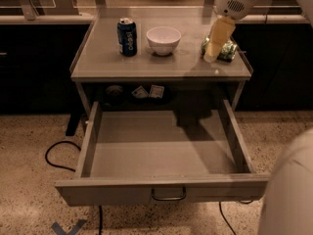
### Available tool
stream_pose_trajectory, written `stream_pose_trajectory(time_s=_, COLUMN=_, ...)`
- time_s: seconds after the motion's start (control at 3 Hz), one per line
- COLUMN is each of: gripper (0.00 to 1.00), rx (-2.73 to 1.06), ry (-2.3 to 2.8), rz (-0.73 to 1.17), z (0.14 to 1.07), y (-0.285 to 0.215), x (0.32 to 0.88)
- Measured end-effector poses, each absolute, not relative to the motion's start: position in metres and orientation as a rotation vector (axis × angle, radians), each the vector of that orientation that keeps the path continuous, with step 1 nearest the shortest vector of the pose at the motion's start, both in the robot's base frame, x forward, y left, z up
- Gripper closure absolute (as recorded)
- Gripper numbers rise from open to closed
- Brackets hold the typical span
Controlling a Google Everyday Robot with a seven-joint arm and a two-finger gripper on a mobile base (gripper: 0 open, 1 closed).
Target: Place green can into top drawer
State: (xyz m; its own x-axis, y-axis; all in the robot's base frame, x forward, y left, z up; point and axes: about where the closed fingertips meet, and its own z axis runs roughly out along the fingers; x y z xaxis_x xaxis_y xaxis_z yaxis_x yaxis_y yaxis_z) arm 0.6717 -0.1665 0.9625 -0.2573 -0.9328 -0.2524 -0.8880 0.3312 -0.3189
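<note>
The green can [228,51] lies on its side at the right of the tabletop [161,65], partly hidden behind my gripper. My gripper [211,57] hangs down from the upper right, its tip well above the tabletop and near the can's left end. I cannot tell whether it touches the can. The top drawer [161,191] is pulled wide open below the tabletop, its grey inside bare, with its curved handle [168,197] at the front.
A blue Pepsi can [127,36] and a white bowl [163,39] stand on the tabletop's left and middle. Small items [146,91] lie on the shelf under the top. A black cable [54,153] runs on the floor at left. My pale body [288,190] fills the lower right.
</note>
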Motion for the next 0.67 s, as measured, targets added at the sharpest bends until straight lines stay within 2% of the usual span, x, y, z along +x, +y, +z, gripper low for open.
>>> stream_pose_trajectory(time_s=0.33, gripper=0.00, rx=-1.572, ry=2.250, rz=-0.188, z=0.9334, y=-0.2059, x=0.7307)
stream_pose_trajectory(time_s=0.67, gripper=0.00, rx=-1.572, ry=2.250, rz=-0.188, z=0.9334, y=-0.2059, x=0.7308)
